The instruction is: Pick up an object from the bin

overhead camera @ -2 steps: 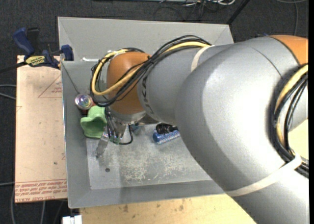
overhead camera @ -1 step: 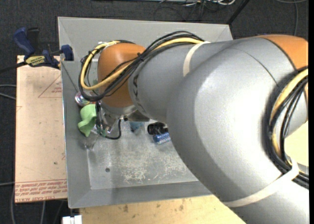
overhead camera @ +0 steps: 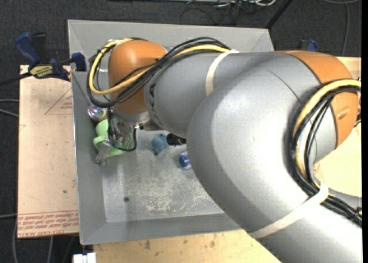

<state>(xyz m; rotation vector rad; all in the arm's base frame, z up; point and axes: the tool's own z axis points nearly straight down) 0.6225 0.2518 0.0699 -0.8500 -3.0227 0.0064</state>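
Note:
My gripper [overhead camera: 121,134] hangs low at the bin's left side, under the arm's orange wrist cover. A light green plastic thing [overhead camera: 103,133] lies right against it on its left, partly hidden behind it, close to the bin's left wall. Just right of the gripper on the bin floor lies a small light blue piece [overhead camera: 157,143]. Further right lies a darker blue piece [overhead camera: 184,161], at the edge of the arm. A small shiny round thing [overhead camera: 94,112] sits behind the green one, by the left wall.
The thick grey arm crosses from the right and hides the bin's back and right half. Bare scuffed floor shows in the bin's front left part, with a tiny dark speck on it.

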